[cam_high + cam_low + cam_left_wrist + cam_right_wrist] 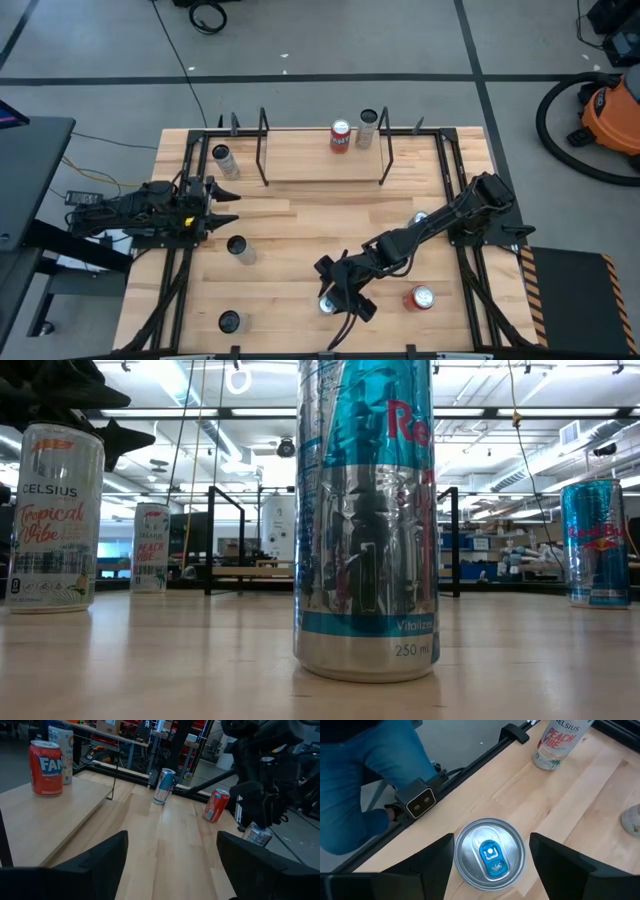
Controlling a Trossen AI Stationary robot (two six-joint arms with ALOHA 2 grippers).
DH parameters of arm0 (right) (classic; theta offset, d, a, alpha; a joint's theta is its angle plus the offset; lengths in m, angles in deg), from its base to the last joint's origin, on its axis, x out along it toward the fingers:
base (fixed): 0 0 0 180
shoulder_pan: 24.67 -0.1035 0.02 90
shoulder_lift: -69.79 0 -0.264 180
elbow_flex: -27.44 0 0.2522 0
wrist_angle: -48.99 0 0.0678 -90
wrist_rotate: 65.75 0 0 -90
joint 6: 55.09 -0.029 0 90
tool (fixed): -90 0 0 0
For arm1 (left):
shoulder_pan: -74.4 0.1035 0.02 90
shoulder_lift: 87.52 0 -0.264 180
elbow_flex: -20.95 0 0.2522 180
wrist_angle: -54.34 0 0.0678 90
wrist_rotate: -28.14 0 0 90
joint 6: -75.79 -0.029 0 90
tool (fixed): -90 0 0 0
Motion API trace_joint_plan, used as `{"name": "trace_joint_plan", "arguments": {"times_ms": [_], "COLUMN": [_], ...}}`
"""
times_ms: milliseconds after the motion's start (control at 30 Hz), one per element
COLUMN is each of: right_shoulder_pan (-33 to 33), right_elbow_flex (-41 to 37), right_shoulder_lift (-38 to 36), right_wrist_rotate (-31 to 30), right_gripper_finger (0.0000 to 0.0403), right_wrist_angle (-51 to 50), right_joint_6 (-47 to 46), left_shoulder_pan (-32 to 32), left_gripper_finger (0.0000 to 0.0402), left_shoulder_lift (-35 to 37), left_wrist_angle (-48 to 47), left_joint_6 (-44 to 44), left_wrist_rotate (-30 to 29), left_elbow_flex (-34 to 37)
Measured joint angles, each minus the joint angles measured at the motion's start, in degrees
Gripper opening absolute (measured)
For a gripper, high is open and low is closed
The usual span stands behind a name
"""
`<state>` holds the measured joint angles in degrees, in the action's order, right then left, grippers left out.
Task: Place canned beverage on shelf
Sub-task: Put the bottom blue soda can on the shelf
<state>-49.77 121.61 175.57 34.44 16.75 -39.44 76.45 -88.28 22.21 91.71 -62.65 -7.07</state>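
Nearest item: slim Red Bull can, silver and pale blue, upright on the table, filling the low view; "250 mL" is legible near its base.
Same can from above: plain silver lid with a blue pull tab, centred between the right gripper's fingers.
Location: near edge of the table, right of centre, well apart from the shelf at the far side.
Key relation: can directly below the right gripper; long axis vertical, at a slant to the claw's tilted approach.
Right gripper state: fingers spread wide either side of the lid, clear of the can wall, nothing held.
Nearer arm: right, already over the can; left gripper waits at the left side of the table, jaws wide and empty.
Shelf contents: orange Fanta can and a pale slim can at its far edge, board otherwise free.
Handling judgement: thin, smooth wall; a low, centred closing should hold it without denting.
Other cans: red can well to the right of the target.
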Motion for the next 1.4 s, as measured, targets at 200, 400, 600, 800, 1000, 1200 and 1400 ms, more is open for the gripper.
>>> {"name": "trace_joint_plan", "arguments": {"times_ms": [200,400,600,800,1000,1200,1400], "right_shoulder_pan": [0.0,0.04,0.38,0.44,0.44,0.42,0.26], "right_elbow_flex": [-0.65,-3.2,-3.32,-3.65,-5.15,-5.57,-5.57], "right_shoulder_lift": [0.0,-0.02,-0.02,-0.02,-0.13,-0.13,-0.09], "right_wrist_rotate": [0.01,0.05,0.02,0.85,1.01,1.5,0.41], "right_gripper_finger": [0.0268,0.0268,0.0268,0.0268,0.0268,0.0268,0.0268], "right_wrist_angle": [0.8,4.17,4.77,4.75,6.4,7.43,7.43], "right_joint_6": [-1.98,-2.17,-2.86,-5.64,-8.15,-8.64,-8.75], "left_shoulder_pan": [0.0,0.0,0.0,0.01,0.0,0.0,0.0], "left_gripper_finger": [0.0309,0.0309,0.0309,0.0309,0.0309,0.0309,0.0309], "left_shoulder_lift": [0.02,0.01,0.02,0.0,0.0,0.02,0.02], "left_wrist_angle": [0.0,0.02,0.02,-0.26,-0.35,-0.39,-0.39], "left_joint_6": [0.0,0.0,0.0,0.0,0.0,0.0,0.0], "left_wrist_rotate": [0.0,0.0,-0.01,-0.02,-0.02,-0.02,-0.02], "left_elbow_flex": [0.0,0.0,0.0,0.0,0.0,0.0,0.0]}}
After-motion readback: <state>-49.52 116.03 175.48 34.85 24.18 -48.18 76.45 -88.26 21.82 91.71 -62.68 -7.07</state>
